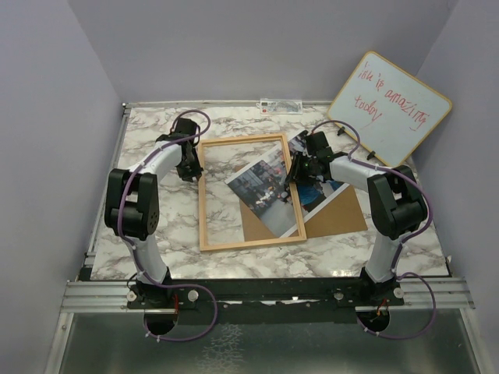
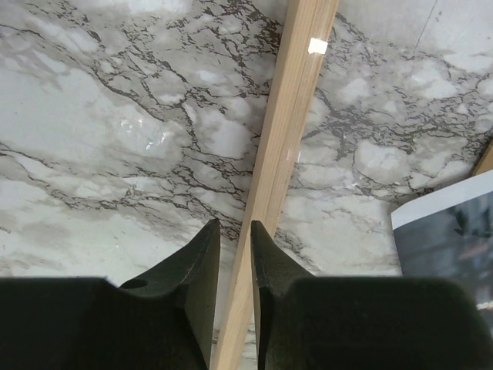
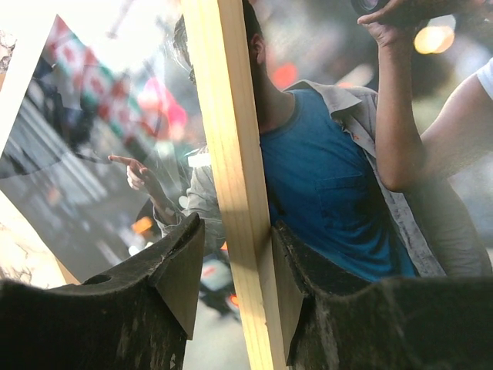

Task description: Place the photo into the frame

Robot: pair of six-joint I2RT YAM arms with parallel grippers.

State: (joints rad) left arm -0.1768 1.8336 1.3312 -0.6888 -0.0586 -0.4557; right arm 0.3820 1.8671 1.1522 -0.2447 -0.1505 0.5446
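The pincer (image 2: pixel 233 227) is being held over the marble worktop (image 2: pixel 115 139), its two dark fingers (image 2: pixel 196 293) standing a narrow gap apart. A light wooden rail of the frame (image 2: pixel 296 100) is being seen running through that gap toward the upper right. Whether it is being pinched cannot be told. A corner of the photo (image 2: pixel 451 239) is being shown at the right edge.

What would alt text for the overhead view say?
The left gripper and right gripper are at the long sides of a wood frame on a marble table. A photo lies skewed under its right rail, partly on a brown board; a whiteboard leans at back right.
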